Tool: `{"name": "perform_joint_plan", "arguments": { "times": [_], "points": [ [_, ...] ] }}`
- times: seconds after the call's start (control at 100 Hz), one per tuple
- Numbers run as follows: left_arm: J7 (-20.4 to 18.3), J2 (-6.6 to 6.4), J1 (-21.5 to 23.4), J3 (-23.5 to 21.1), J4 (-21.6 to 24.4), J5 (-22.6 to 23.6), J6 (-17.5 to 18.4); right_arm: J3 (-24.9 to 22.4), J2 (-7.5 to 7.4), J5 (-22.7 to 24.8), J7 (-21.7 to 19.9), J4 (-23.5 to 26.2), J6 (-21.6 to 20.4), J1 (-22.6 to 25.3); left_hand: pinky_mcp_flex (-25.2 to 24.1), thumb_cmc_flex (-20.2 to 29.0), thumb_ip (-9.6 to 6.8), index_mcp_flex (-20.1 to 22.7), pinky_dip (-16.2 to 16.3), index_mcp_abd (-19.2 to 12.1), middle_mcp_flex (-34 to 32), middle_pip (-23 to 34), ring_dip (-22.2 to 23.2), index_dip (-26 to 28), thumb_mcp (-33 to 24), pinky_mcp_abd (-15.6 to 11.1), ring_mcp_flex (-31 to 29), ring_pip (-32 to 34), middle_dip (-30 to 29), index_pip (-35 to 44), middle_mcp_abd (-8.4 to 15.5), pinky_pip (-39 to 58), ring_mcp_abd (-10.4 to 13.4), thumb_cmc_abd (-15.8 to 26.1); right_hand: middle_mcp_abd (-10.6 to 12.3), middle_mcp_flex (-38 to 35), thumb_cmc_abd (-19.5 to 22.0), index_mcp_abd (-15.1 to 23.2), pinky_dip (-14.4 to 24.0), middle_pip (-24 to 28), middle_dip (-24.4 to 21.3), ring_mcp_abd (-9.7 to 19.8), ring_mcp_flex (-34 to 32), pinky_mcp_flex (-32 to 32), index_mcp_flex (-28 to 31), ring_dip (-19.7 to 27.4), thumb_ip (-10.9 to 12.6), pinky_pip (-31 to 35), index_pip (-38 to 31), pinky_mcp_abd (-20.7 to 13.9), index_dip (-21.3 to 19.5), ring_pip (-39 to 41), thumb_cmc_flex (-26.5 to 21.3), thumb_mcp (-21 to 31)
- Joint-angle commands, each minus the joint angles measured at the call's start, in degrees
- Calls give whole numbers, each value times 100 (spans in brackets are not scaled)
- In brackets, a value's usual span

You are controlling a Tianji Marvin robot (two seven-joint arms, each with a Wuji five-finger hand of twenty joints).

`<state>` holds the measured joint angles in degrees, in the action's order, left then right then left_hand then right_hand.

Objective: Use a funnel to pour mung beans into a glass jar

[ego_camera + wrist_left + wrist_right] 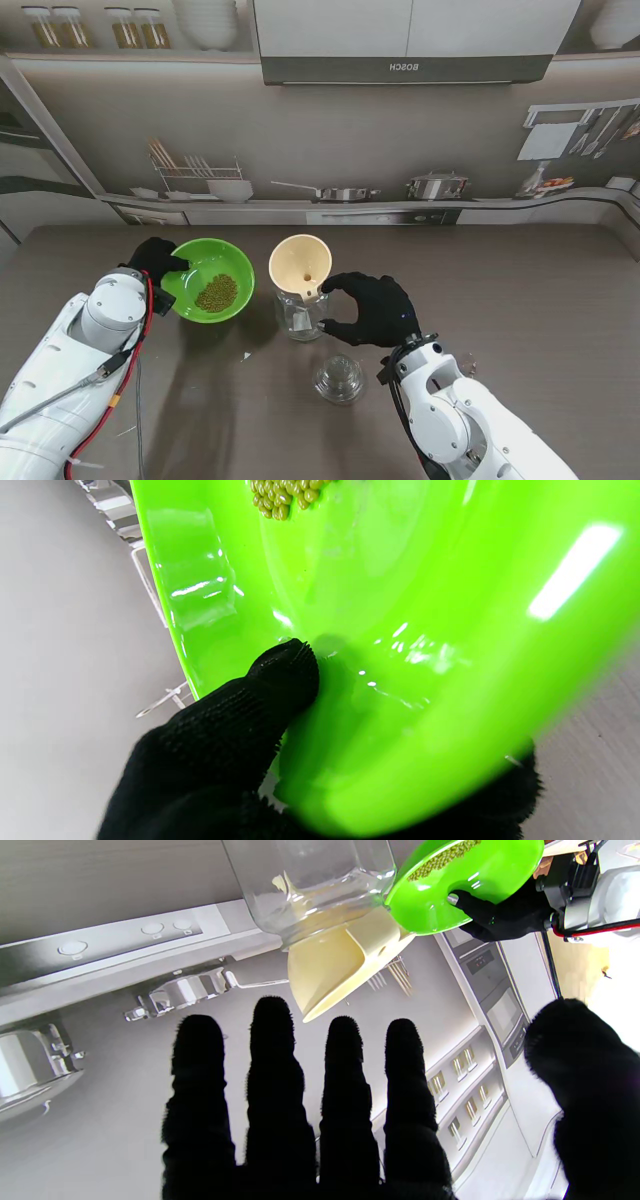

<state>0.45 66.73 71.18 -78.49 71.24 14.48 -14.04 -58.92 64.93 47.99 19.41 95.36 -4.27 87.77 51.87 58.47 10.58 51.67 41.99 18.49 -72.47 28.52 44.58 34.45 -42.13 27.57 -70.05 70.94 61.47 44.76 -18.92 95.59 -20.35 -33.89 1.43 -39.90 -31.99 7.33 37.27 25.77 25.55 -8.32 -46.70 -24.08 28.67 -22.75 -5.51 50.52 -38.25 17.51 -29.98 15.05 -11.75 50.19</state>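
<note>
A bright green bowl [190, 287] holding a small heap of mung beans [217, 292] is at the left of the table. My left hand [155, 258] is shut on its far-left rim, thumb [285, 675] pressed inside the wall of the bowl [425, 630]. A cream funnel [300, 265] sits in the mouth of a glass jar [300, 318] at the centre. My right hand [380, 312] is open just right of the jar, with fingers curled toward it and apart from the glass. In the right wrist view the spread fingers [270, 1080] face the jar [310, 885] and funnel [340, 960].
A glass lid [338, 378] lies on the table nearer to me than the jar. A printed kitchen backdrop lines the far edge of the table. A red cable runs along my left forearm [125, 365].
</note>
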Motion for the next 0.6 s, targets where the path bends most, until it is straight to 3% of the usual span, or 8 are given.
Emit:
{"name": "perform_joint_plan", "arguments": {
  "times": [0.0,0.59],
  "points": [
    [-148,-24,-28,-58,155,0,-17,41,7,59,-52,56,20,20,276,523,-183,581,64,-424,-378,89,8,252,-802,16,-221,87,8,394,-262,-167,-313,77,103,177,131,121,-60,-106,-66,63,141,92,-176,74,188,-113,102,-95,118,-75,200,-124],
    [-489,-112,-76,-240,772,15,-301,126,-7,213,18,73,34,2,270,535,-201,600,121,-384,-383,86,14,287,-816,49,-222,101,7,341,-293,-184,-343,60,116,270,181,86,-107,-83,-87,98,214,131,-280,122,224,-183,135,-118,83,-95,219,-215]
  ]
}}
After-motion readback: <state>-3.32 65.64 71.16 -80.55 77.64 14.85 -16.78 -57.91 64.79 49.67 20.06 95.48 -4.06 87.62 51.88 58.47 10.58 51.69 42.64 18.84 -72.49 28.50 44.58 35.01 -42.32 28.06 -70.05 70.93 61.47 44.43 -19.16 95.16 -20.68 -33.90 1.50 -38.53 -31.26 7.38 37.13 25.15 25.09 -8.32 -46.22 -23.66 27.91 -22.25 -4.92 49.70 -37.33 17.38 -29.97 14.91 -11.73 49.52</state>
